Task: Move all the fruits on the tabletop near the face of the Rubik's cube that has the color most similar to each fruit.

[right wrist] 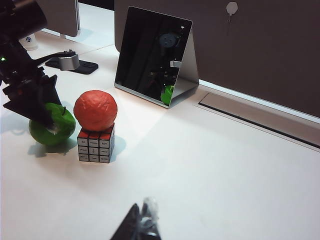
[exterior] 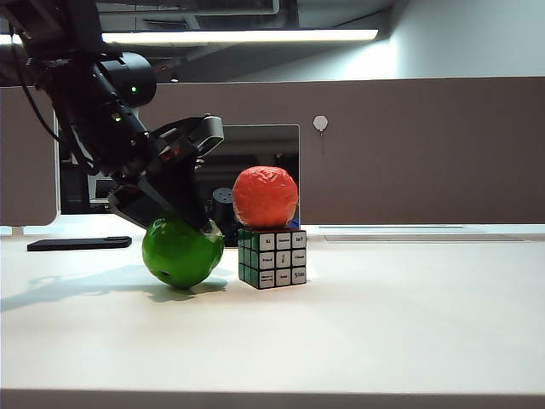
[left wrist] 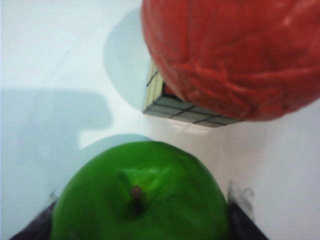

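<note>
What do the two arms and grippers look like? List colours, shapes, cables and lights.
Left arm: black, bulky rounded joints, a black cable along it, small green lights. Left gripper: black angular body with a grey block on top. Right gripper: only dark, pointed fingers show, with pale translucent wrapping at the tip.

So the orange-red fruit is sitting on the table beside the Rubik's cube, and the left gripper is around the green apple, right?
Not quite. The exterior view shows the orange-red fruit resting on top of the Rubik's cube, not beside it. The left gripper is around the green apple.
</note>
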